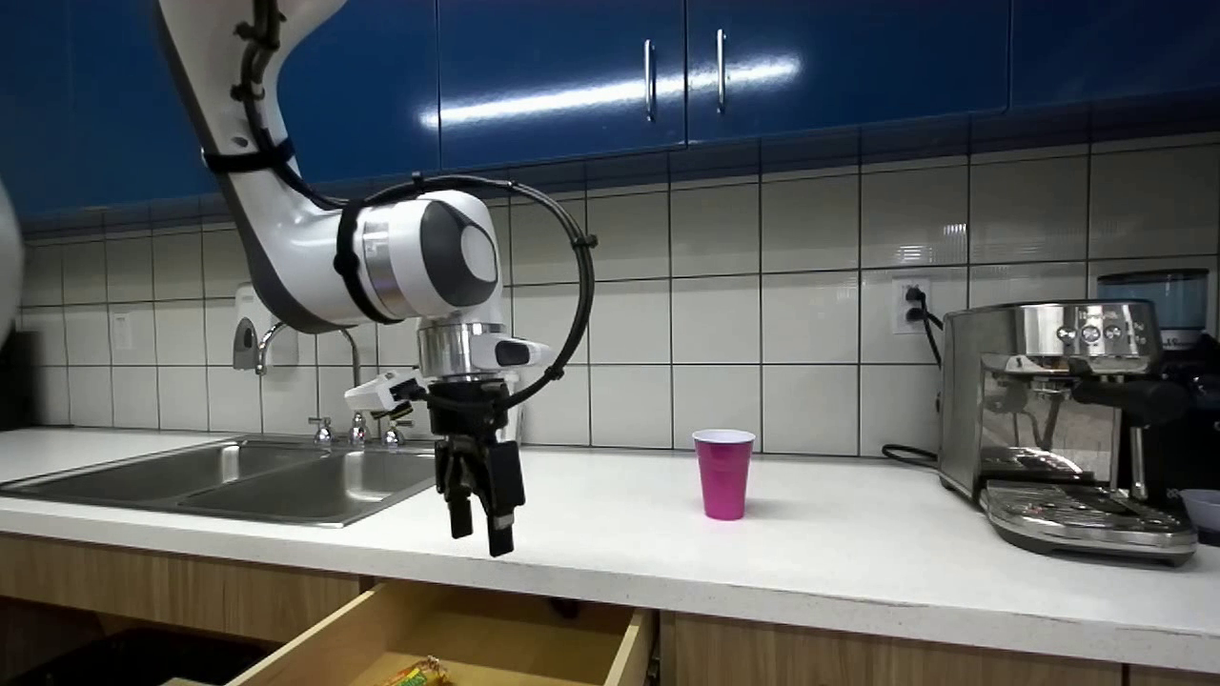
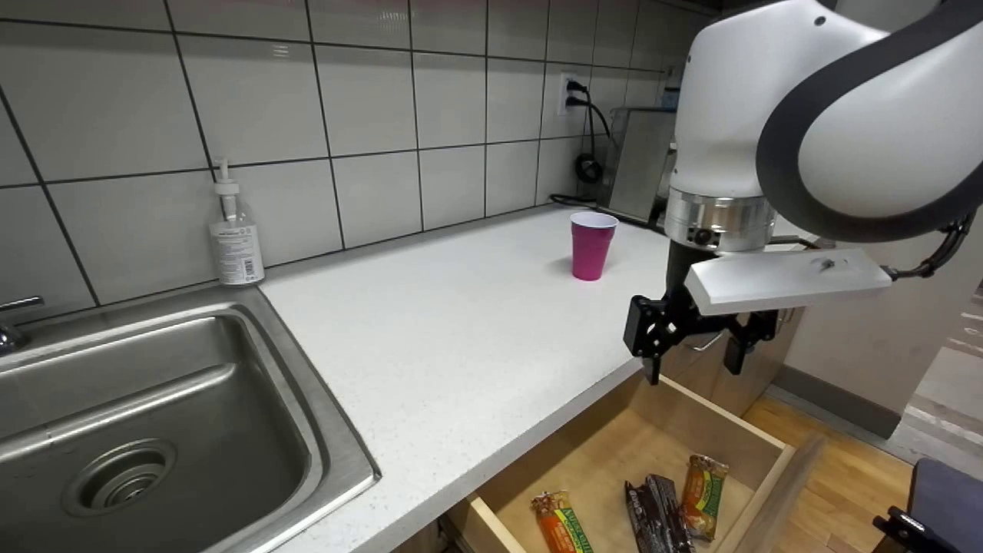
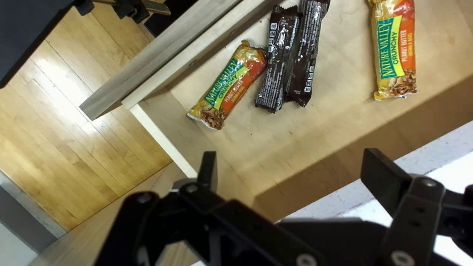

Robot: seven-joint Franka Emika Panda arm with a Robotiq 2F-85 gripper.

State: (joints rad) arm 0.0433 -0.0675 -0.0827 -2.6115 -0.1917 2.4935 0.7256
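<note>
Tool point(image 2: 693, 369): spread, its fingers point(image 3: 208, 168) well apart and pointing down; hangs above the open drawer.
Drawer point(image 2: 599, 461): pulled out from below the counter point(image 1: 610, 510); four wrapped bars on its floor.
Right granola bar point(image 2: 703, 495): nearest bar to the tool; orange, yellow and green wrapper; in an exterior view its long axis runs near to far, far end leaning slightly right; granola-picture end points far.
Dark bars point(image 2: 653, 514): two, side by side, almost parallel, long axes from far left to near right; just beside the right granola bar or touching it, cannot tell which.
Left granola bar point(image 2: 563, 524): same wrapper, well apart from the others; long axis from far left to near right, granola-picture end far.
Pink cup point(image 1: 724, 476): upright on the counter, mouth up.
Coffee machine point(image 1: 1058, 419): right end of the counter.
Sink point(image 2: 345, 453): left part of the counter.
Pump bottle point(image 2: 236, 246): upright by the sink's far right corner.
</note>
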